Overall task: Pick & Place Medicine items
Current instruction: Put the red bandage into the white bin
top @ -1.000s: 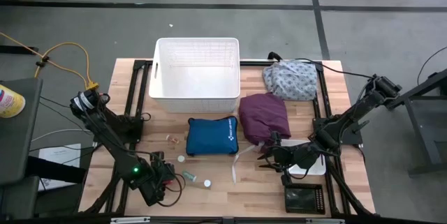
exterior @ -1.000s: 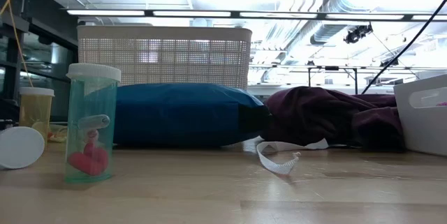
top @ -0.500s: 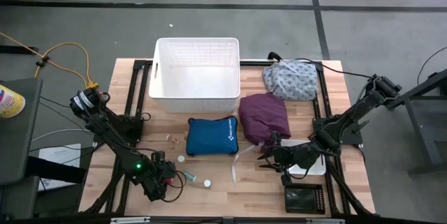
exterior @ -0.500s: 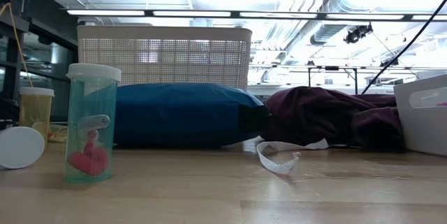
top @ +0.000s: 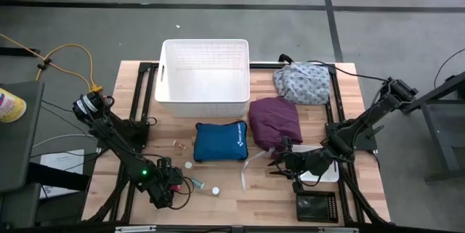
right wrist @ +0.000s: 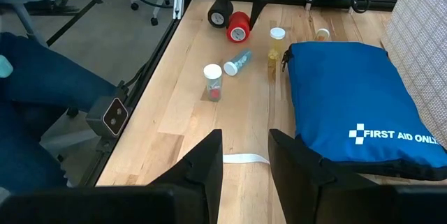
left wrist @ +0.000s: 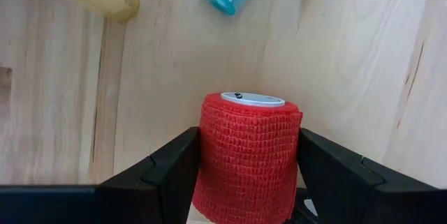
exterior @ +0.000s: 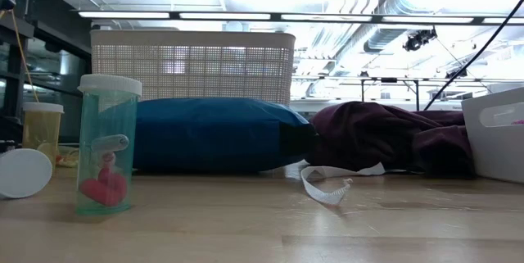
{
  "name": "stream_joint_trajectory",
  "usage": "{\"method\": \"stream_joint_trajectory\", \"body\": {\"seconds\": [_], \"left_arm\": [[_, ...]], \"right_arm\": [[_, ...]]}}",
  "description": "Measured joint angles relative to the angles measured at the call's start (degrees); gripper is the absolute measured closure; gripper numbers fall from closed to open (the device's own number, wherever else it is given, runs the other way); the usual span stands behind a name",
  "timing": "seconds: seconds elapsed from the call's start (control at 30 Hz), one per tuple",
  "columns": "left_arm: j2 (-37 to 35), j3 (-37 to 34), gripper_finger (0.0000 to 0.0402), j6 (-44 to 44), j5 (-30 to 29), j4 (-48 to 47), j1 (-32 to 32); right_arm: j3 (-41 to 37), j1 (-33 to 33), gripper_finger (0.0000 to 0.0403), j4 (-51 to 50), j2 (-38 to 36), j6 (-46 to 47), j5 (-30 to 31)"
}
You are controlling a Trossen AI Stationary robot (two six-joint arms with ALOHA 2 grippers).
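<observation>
My left claw has lowered since before: it's part open around the red woven bandage roll (left wrist: 248,155), bottom centre; the white plastic basket (top: 205,96) stays empty, vials unplaced.

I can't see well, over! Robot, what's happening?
Left gripper part open around red bandage roll. Right gripper empty, waiting near the first aid pouch. Nothing blocking.
</observation>
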Motion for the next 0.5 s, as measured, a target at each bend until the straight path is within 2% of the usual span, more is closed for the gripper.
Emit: {"method": "stream_joint_trajectory", "body": {"seconds": [0.1, 0.37, 0.5], "left_arm": [[0.0, 0.0, 0.0187, 0.0, 0.0, -0.1, 0.0], [0.0, 0.0, 0.0235, -0.1, 0.0, -0.3, 0.0], [0.0, 0.0, 0.0239, -0.2, 0.0, -0.3, 0.0]], "right_arm": [[0.0, 0.0, 0.0300, 0.0, 0.0, 0.0, 0.0], [0.0, 0.0, 0.0300, 0.0, 0.0, 0.0, 0.0], [0.0, 0.0, 0.0300, 0.0, 0.0, 0.0, 0.0]]}}
